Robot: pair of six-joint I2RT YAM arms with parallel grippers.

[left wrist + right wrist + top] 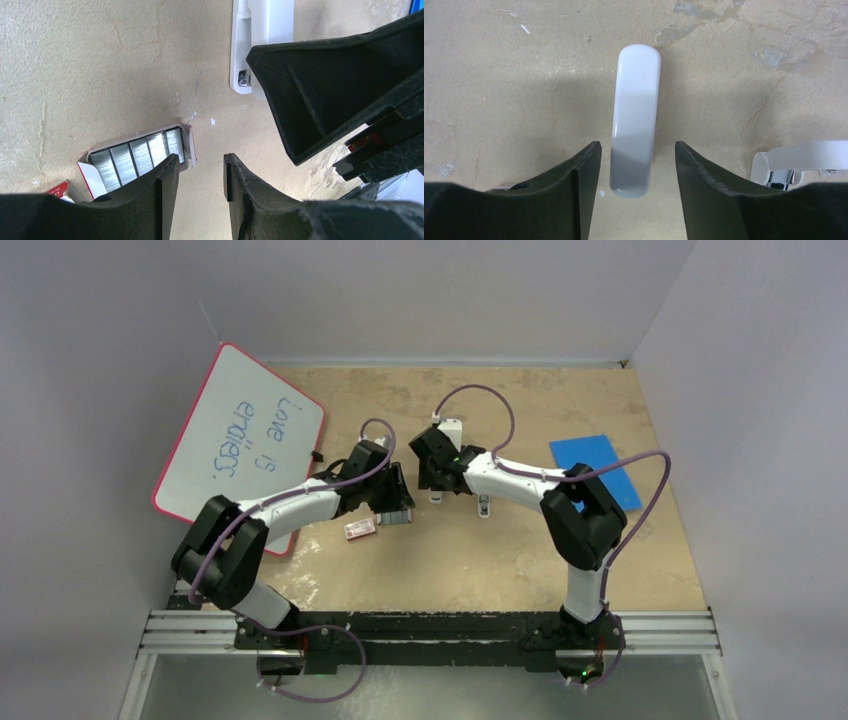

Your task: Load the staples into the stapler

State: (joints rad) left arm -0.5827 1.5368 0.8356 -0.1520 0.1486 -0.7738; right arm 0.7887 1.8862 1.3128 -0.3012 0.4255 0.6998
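Since the stapler lies flat on the bench between the apart fingers of the right pincer, I think it is set for a grab, while the left pincer, apart and empty, hangs by the staples to pick them next

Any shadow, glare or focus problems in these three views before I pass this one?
Top external: even light, no glare, but small items are too tiny for detail. Left wrist: staples sharp, with a slight metallic sheen, not blown out. Right wrist: stapler crisp, its near half greyed by shadow, its far end bright but not clipped.
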